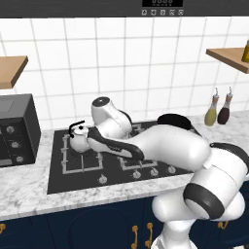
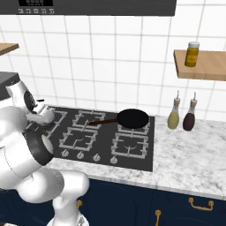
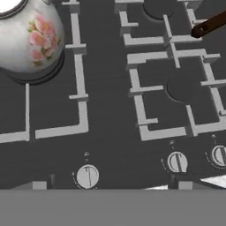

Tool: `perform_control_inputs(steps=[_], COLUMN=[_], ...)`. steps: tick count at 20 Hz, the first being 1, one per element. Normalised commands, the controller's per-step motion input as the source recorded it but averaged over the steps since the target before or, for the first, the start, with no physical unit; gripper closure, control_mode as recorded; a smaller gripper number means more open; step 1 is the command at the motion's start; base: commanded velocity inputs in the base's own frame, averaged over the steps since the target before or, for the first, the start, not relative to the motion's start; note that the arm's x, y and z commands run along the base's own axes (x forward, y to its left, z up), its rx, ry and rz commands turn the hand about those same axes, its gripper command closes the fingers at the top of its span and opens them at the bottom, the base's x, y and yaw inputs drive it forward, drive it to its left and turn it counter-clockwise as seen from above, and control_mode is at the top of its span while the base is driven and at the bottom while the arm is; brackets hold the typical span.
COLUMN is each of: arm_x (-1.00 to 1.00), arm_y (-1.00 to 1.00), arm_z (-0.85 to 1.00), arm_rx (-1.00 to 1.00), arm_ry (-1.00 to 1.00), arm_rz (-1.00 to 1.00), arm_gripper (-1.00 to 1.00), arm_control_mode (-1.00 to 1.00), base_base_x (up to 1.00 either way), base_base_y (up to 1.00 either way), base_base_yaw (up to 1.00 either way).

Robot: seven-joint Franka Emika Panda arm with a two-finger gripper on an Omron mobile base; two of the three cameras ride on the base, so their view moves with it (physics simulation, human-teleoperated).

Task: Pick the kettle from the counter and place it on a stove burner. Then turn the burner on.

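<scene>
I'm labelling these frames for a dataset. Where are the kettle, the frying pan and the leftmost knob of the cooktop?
kettle [image 3: 31,39]: hand view, on its flowered side.
frying pan [image 2: 132,118]: right base view, middle of the black pan.
leftmost knob [image 3: 87,177]: hand view, on the knob's round face.

Lighting is even and diffuse in all three rendered views; no distinct source is identifiable. Shadows are faint, with only soft shading beneath the kettle [image 3: 27,37] on the black cooktop [image 3: 106,119]. The white wall tiles [image 1: 126,63] and the marble counter [image 2: 190,154] render bright, without glare. Focus is uniform. Edges appear slightly soft and pixelated from low resolution. No edge distortion is apparent.
</scene>
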Motion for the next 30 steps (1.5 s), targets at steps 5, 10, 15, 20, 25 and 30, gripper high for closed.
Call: perform_control_inputs(steps=[5, 10, 15, 20, 25, 30], arm_x=[0.18, 0.26, 0.04, -0.08, -0.26, -0.37], arm_y=[0.66, 0.46, 0.04, -0.07, -0.31, -0.19], arm_z=[-0.97, -0.98, -0.33, -0.31, -0.04, -0.02], arm_rx=[0.09, 0.02, 0.0, -0.07, 0.0, 0.0], arm_ry=[-0.02, 0.13, 0.08, 0.13, -0.05, 0.0], arm_rz=[0.01, 0.0, 0.0, 0.0, 0.0, 0.0], arm_gripper=[-1.0, -1.0, -1.0, -1.0, -1.0, -1.0], arm_control_mode=[-1.0, -1.0, -1.0, -1.0, -1.0, -1.0], base_base_x=[0.0, 0.0, 0.0, 0.0, 0.0, 0.0], base_base_y=[0.0, 0.0, 0.0, 0.0, 0.0, 0.0], base_base_yaw=[0.0, 0.0, 0.0, 0.0, 0.0, 0.0])
